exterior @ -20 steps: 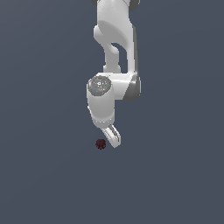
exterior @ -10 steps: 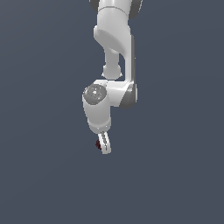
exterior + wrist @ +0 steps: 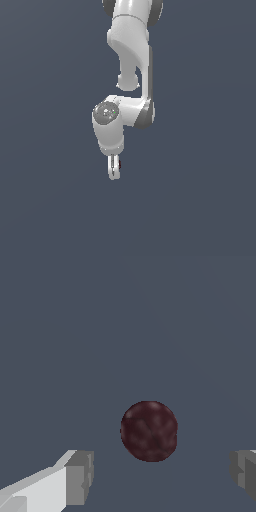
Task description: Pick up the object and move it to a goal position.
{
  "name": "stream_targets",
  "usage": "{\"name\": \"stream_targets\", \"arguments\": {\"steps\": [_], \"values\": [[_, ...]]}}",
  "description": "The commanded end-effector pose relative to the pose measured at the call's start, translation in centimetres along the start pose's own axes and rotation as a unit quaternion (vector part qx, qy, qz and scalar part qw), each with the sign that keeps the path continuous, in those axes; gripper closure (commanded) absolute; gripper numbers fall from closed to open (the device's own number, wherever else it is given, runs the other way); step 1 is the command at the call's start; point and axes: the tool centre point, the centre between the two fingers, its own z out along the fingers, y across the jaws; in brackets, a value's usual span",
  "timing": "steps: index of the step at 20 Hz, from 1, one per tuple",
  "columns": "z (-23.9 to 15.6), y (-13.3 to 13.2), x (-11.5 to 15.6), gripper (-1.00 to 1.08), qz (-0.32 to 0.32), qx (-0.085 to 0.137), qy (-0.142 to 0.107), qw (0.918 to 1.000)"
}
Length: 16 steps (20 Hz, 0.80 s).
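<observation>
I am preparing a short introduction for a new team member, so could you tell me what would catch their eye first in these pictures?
In the wrist view, the dark maroon bumpy ball stands out against the plain grey ground, sitting between the two open fingertips without touching either. In the exterior view, the white arm hangs down the middle of the picture, its gripper nearly hiding the ball.

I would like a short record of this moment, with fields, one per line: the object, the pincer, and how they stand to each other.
object: dark maroon bumpy lump, roundish, resting on the grey surface
pincer: open, fingertips apart on both sides
relation: lump lies between the fingers in the wrist view, touching neither
exterior view: lump almost hidden behind the pincer
grasp: not yet done
</observation>
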Motion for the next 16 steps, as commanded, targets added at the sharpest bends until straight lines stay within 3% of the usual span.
{"name": "stream_targets", "arguments": {"steps": [1,9,16], "values": [[0.2,-0.1,0.1,-0.92,0.012,0.000,0.001,0.9999],[0.6,-0.1,0.2,-0.92,0.016,0.000,0.001,0.9999],[4.0,0.0,0.2,-0.92,0.018,0.000,0.001,0.9998]]}}
